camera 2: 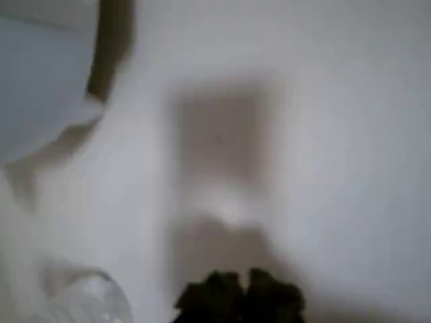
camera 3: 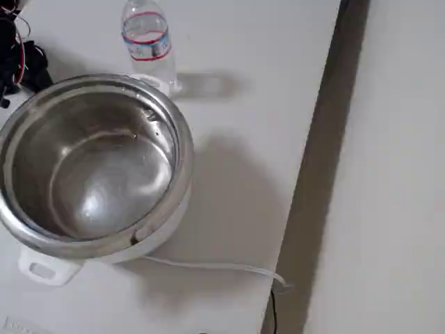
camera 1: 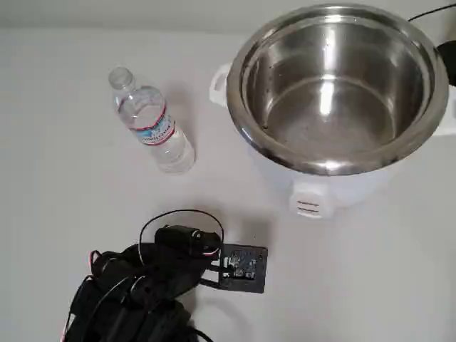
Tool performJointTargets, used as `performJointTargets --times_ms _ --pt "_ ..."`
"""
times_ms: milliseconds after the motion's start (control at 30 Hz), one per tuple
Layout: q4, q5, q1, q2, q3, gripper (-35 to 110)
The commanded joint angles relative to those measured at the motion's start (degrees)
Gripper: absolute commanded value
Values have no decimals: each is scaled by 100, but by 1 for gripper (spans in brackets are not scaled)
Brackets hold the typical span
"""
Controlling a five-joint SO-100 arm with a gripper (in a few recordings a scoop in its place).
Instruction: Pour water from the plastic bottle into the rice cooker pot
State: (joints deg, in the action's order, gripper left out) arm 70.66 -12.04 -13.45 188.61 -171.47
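- Currently the black two-finger gripper (camera 2: 239, 293) shows in the blurred wrist view as dark tips at the bottom edge — can't tell if spread or pressed together; it holds nothing.
- Black arm (camera 1: 142, 285) sits folded low at the overhead view's bottom left, well apart from both items.
- Small clear ribbed plastic bottle (camera 1: 151, 121) with red-white-blue label stands upright, uncapped, on the white table (camera 1: 57, 192).
- Large shiny stainless-steel pot (camera 1: 335, 85) in its white cooker sits right of the bottle, not touching.
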Motion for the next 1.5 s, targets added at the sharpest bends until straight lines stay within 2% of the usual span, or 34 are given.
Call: performJointTargets --times_ms 0,267,900,1033,1133,1200,1267,1333,1400,1467 --pt "-694 527 1424 -9 -123 0" --pt "-800 817 1371 -9 -149 0" --pt "-791 773 1371 -9 -149 2" --pt "-809 26 1670 -9 -149 3" --pt "-826 -536 2188 -9 -35 10" --pt "-817 -1072 2733 -9 141 16" --pt "-501 -2224 3507 9 448 15" --pt "-483 -2558 3946 18 747 15" --pt "-870 -2997 4061 44 826 16" --pt "-1406 -3568 4043 44 729 24"
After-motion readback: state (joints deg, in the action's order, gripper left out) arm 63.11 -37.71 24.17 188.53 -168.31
